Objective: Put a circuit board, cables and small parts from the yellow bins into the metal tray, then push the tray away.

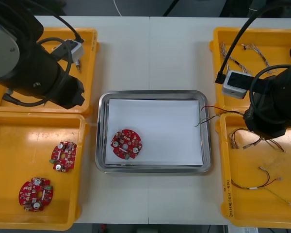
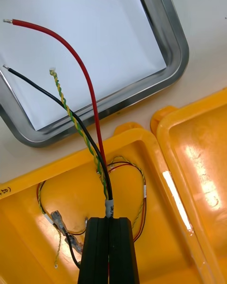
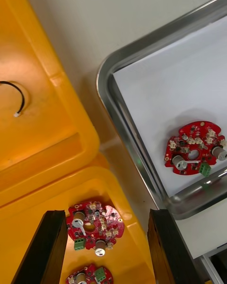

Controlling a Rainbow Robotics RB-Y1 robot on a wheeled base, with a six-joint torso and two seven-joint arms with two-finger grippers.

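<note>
The right gripper (image 2: 109, 220) is clenched on a cable bundle (image 2: 92, 104) of 3 leads (1 red, 1 black, 1 twisted yellow-green), pinched between its 2 fingers. This gripper sits above the right near yellow bin (image 1: 237, 208), at 3 o'clock from the metal tray (image 1: 102, 131). The bundle's free ends reach across the tray's 3 o'clock rim and hang over the white liner. More loose cables (image 1: 252, 187) lie on the floor of that bin. 1 circuit board (image 1: 126, 144) lies flat inside the tray at 7 o'clock of the liner, near the rim. The left gripper (image 3: 106, 213) is released, fingers well apart with nothing between them, and is held above the left side of the table at 9 to 10 o'clock from the tray. 2 spare boards (image 1: 64, 156) lie apart from each other in the left near yellow bin (image 1: 5, 145), at 8 o'clock from the tray
</note>
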